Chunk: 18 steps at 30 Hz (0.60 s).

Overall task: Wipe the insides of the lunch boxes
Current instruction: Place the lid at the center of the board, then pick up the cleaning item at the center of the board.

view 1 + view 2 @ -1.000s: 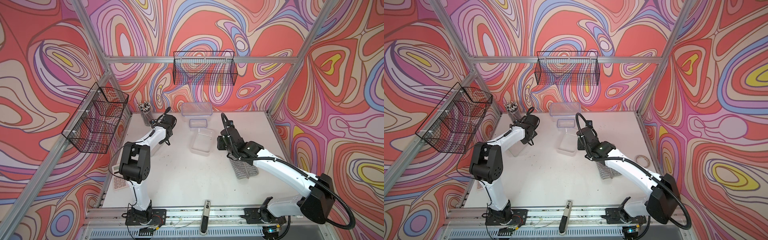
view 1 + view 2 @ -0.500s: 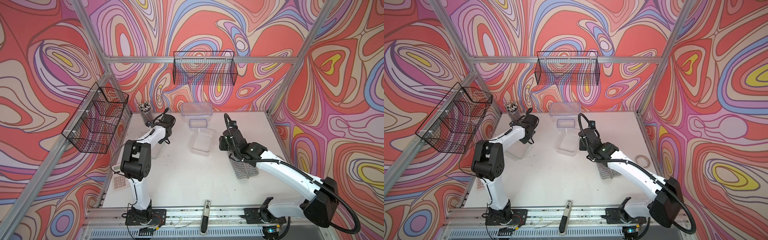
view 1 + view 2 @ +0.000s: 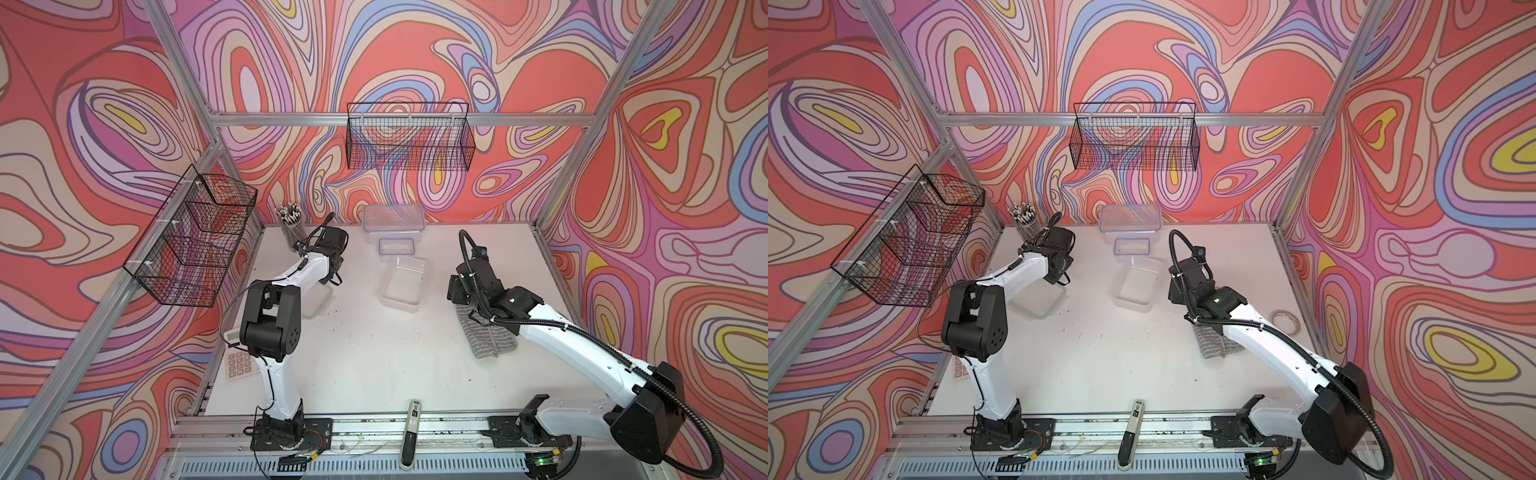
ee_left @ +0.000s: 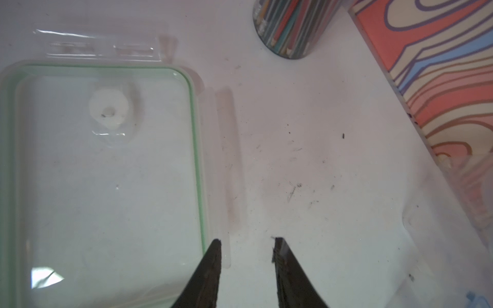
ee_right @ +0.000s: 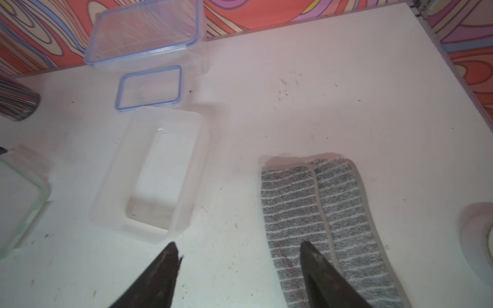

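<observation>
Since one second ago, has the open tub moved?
No. The open tub lies where it did, its far end still close to the small lidded box.

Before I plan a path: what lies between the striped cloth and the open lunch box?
Only bare table, from cloth to open lunch box, as the right wrist view shows.

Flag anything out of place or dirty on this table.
Dark specks and scuffs dirty the white tabletop. The open clear plastic tub sits skewed against the two blue-rimmed lidded tubs behind it. Nothing spilled or broken.
</observation>
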{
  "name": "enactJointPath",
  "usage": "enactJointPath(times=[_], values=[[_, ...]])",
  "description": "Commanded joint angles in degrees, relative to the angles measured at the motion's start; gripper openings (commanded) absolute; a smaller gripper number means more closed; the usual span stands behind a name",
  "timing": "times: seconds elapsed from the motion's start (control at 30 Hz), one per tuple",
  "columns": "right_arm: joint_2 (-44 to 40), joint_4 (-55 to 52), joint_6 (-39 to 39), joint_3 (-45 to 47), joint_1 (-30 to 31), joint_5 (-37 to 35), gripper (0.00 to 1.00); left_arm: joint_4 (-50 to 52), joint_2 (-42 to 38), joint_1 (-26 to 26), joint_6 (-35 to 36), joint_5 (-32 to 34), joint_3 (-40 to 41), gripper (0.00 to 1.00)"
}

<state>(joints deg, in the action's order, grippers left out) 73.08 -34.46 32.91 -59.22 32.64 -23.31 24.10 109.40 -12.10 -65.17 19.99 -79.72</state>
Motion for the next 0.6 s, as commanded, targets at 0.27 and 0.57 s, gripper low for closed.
enactJointPath(times=[0.27,0.57], values=[[10.2,2.0,0.5,6.5,-14.7,11.7,0.98,-3.3,-8.9,-5.8,20.6,-21.8,3.9,0.44],[25.7,6.2,0.0,3.5,-15.6,14.8,0.98,-0.5,-5.2,-8.1,28.5,-30.9,0.8,0.45]])
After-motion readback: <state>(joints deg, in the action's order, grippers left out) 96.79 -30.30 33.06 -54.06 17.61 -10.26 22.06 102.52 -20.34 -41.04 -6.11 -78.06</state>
